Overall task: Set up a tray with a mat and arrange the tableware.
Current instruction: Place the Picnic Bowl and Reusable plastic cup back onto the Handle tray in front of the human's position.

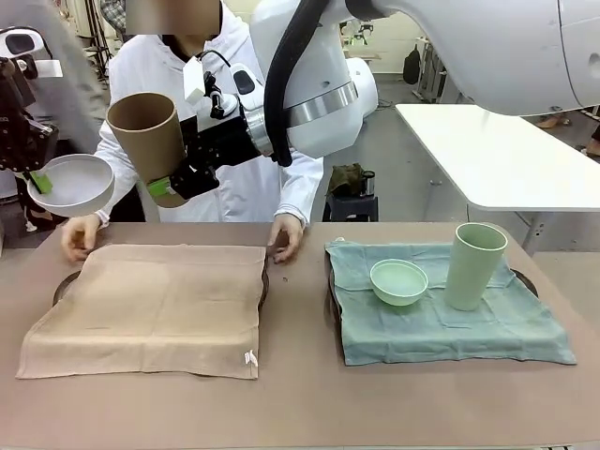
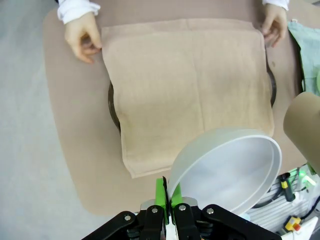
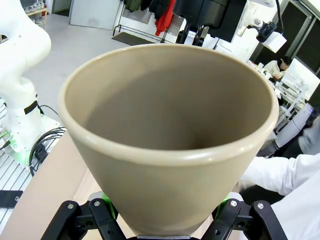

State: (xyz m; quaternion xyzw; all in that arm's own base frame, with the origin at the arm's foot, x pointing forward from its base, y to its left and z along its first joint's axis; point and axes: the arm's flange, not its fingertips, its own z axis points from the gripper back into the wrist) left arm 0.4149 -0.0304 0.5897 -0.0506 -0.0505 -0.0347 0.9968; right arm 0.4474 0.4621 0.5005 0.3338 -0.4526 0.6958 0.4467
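The brown desk [image 1: 300,394] has a beige mat [image 1: 150,305] over a dark tray [image 1: 64,284]. Only the tray's rim peeks out. A person [image 1: 234,178] pins the mat's far corners. Up in the air at the left, the left hand [image 1: 39,180] pinches the white bowl [image 1: 75,183] by its rim. Beside it, the right hand [image 1: 173,187] grips the brown cup [image 1: 145,141] near its base. The mat lies flat and bare.

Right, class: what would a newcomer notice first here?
The right gripper holds a tilted brown tumbler aloft, left of centre; beside it the left gripper grips a white bowl by its rim. A mint bowl and pale green tumbler stand on the green mat at right.
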